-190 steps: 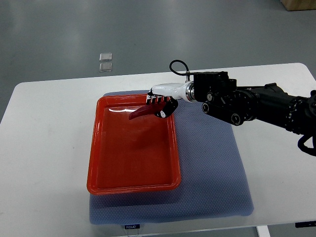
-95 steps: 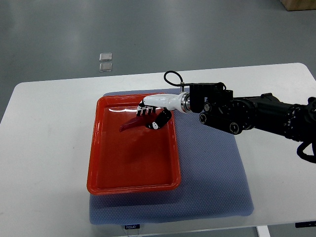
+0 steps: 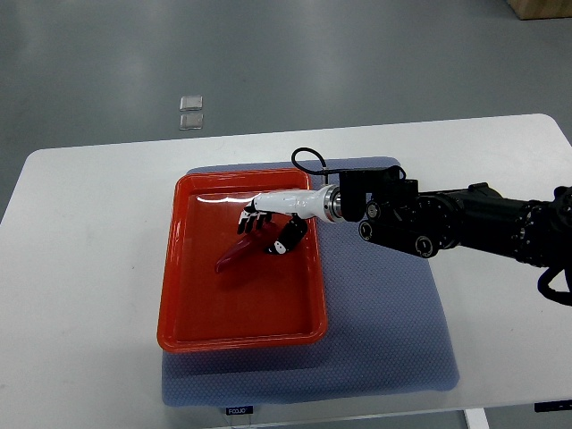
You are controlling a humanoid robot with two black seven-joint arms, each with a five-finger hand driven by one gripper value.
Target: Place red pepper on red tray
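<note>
Top view, single cam. Right arm enters from right edge, black links w/ white forearm section, reaching left over the red tray (image 3: 179,295). Right hand (image 3: 268,228) sits above the tray's upper-middle area, fingers (image 3: 249,221) curled downward around the stem end of the red pepper (image 3: 239,255).

Pepper: long, dark red, angled down-left from the hand; lower tip is at or very near the tray floor, upper end pinched between fingers and thumb. Can't tell whether tip is fully resting on tray or just above it. Grip looks closed on the pepper, not released.

Tray: rectangular, glossy, lies on left part of a blue-grey mat (image 3: 384,331), long side running toward cam. Mat lies on white worktop (image 3: 80,268).

Two small clear squares (image 3: 191,112) on the grey floor beyond the worktop's far edge.

Left arm not seen.
</note>
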